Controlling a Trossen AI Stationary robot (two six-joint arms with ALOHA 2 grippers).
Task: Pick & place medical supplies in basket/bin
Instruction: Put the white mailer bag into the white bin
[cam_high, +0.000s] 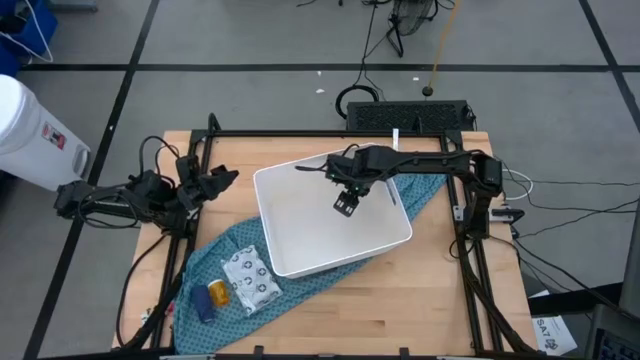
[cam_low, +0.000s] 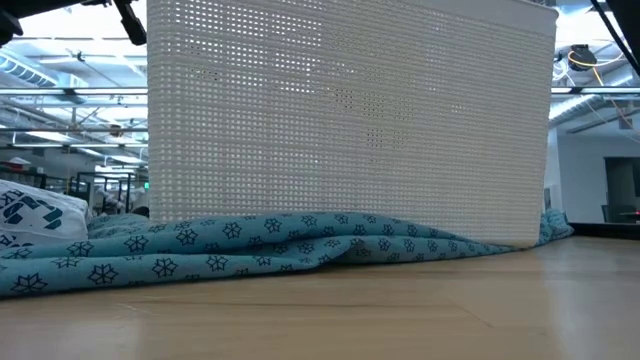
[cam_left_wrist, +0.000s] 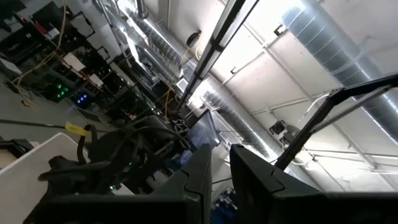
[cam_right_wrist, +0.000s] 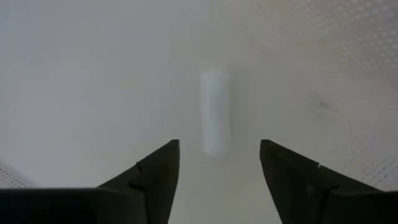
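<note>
The white tub (cam_high: 300, 225) stands on the teal patterned cloth (cam_high: 215, 265); in the low view its perforated wall (cam_low: 350, 120) fills the upper middle of the frame. My right gripper (cam_high: 345, 204) hangs open over the tub's inside. In the right wrist view (cam_right_wrist: 217, 165) a small white tube (cam_right_wrist: 216, 112) lies flat on the tub floor, ahead of the fingertips and apart from them. On the cloth near the table's near-left corner lie the silvery blister pack (cam_high: 248, 278), the orange bottle (cam_high: 218, 293) and the dark blue object (cam_high: 205, 309). My left gripper (cam_high: 222, 179) waits shut at the table's left edge.
A white cylindrical container with a red label (cam_high: 30, 135) stands on the floor beyond the table's left side. A black frame (cam_high: 300, 133) runs along the table's edges. Bare wood (cam_high: 400, 300) shows at the near right of the table. Cables lie right of the right arm's base.
</note>
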